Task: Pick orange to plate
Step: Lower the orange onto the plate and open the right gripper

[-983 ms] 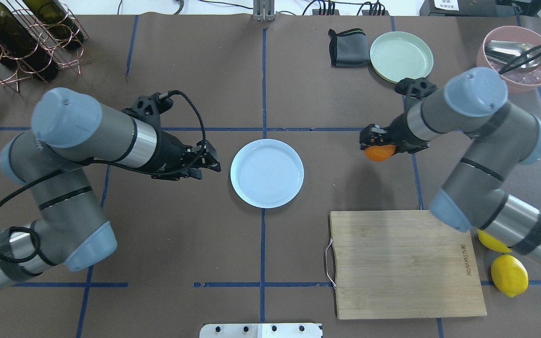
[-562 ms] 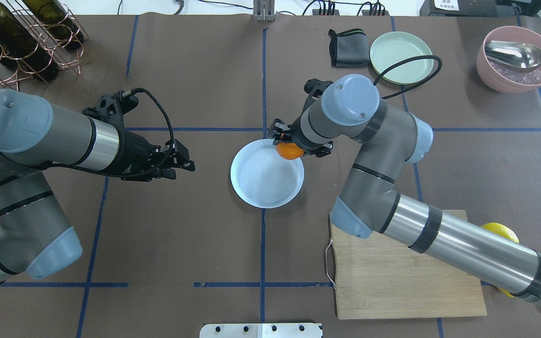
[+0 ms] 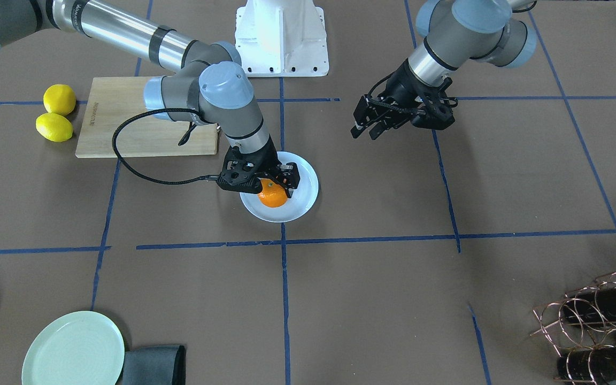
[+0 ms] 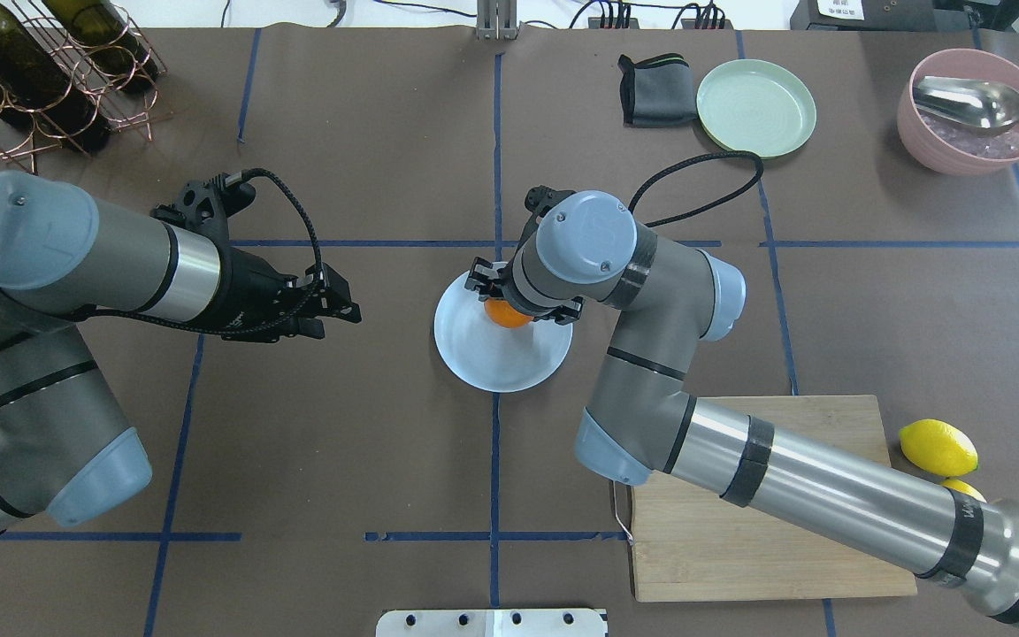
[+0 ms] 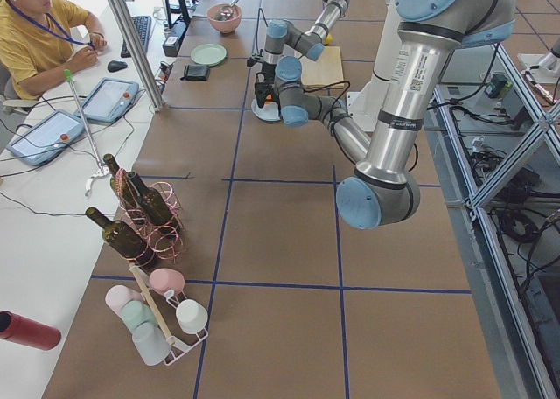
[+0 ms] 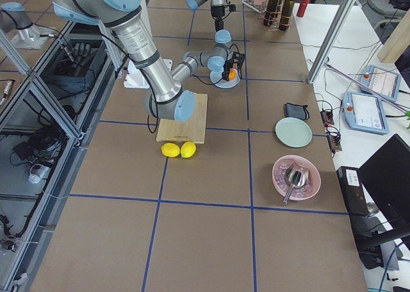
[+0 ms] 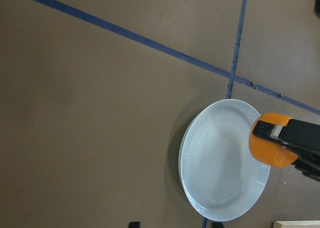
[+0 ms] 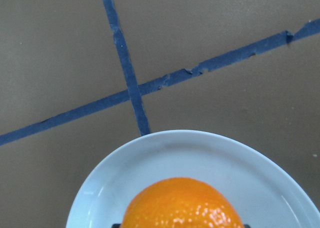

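Note:
The orange [image 4: 506, 313] is held in my right gripper [image 4: 509, 306], which is shut on it, fingers on both sides. It hangs low over the pale bluish-white plate [image 4: 492, 364] at the table's centre; I cannot tell whether it touches the plate. The front view shows the orange [image 3: 272, 197] inside the plate's [image 3: 303, 183] rim under the right gripper [image 3: 275, 185]. From the right wrist, the orange [image 8: 182, 204] fills the bottom edge above the plate [image 8: 165, 153]. My left gripper [image 4: 343, 305] is open with nothing in it, left of the plate, and its camera sees the plate [image 7: 220, 168] and the orange [image 7: 264, 149].
A wooden cutting board [image 4: 766, 513] lies at the near right with two lemons [image 4: 938, 447] beside it. At the far right are a pale green plate [image 4: 755, 106], a dark cloth [image 4: 655, 88] and a pink bowl [image 4: 974, 111] with a spoon. A copper bottle rack [image 4: 41, 80] occupies the far left corner.
My right arm has swung left, carrying the orange from the right half of the table to over the plate. My left gripper has drawn back to the left, away from the plate.

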Motion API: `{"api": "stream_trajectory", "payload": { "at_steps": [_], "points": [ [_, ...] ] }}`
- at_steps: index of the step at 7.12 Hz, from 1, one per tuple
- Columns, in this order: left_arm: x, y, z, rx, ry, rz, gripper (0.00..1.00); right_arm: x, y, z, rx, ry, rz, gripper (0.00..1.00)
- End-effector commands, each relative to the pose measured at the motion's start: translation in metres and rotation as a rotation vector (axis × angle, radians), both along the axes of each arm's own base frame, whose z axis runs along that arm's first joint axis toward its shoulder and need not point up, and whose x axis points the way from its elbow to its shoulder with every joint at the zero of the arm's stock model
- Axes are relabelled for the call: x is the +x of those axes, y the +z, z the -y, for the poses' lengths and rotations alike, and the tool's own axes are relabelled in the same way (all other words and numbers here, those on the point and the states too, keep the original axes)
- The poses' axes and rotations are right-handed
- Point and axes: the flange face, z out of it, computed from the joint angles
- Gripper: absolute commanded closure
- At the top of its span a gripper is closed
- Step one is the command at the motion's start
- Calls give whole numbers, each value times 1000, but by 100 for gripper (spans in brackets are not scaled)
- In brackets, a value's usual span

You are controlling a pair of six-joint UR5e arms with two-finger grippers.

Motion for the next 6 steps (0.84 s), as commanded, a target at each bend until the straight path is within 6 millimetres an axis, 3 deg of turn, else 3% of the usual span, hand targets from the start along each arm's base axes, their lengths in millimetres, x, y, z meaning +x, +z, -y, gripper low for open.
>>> {"api": "stream_trajectory", "payload": {
  "at_steps": [1, 3, 5, 6],
  "points": [
    [3, 4, 1, -5, 1, 7, 43, -2, 2, -2, 0, -3, -3, 100],
    [3, 5, 1, -6, 1, 9, 43, -12, 7, -17, -4, -25, -10, 100],
    [4, 3, 2, -4, 1, 6, 42, -14, 8, -19, -3, -29, -12, 99],
    [4, 3, 2, -4, 1, 6, 42, -15, 8, -20, -4, -31, -13, 82]
  ]
}}
